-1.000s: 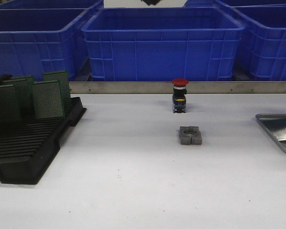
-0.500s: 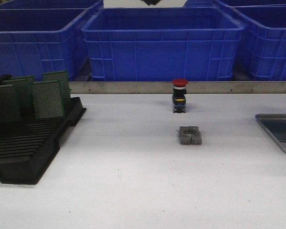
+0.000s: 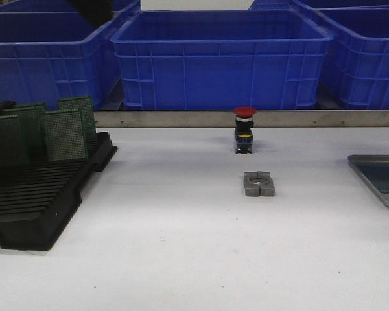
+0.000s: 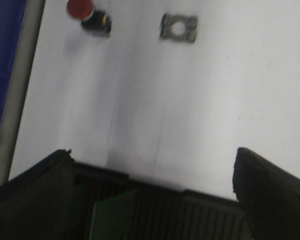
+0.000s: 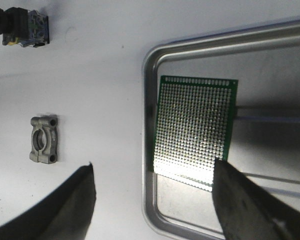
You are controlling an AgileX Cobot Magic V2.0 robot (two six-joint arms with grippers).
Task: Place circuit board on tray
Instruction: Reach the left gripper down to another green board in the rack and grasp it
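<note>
A green circuit board [image 5: 196, 131] lies flat inside the grey metal tray [image 5: 149, 100], close to one corner. My right gripper [image 5: 155, 200] hangs open above that corner, its fingers clear of the board and holding nothing. In the front view only the tray's [image 3: 365, 173] left part shows, at the far right edge. More circuit boards [image 3: 65, 134] stand upright in the black rack [image 3: 45, 194] at the left. My left gripper [image 4: 152, 195] is open over the rack [image 4: 210, 215], with one standing board [image 4: 112, 217] below it.
A red push-button switch [image 3: 244, 129] and a grey clamp block [image 3: 258, 183] stand mid-table. A metal rail [image 3: 298, 118] runs along the table's back, with big blue bins [image 3: 220, 58] behind it. A dark part of the left arm [image 3: 94, 10] shows at the top.
My right gripper has risen at the front view's right edge, still just above the tray. The left arm's dark shape has come into the top left of the front view.
</note>
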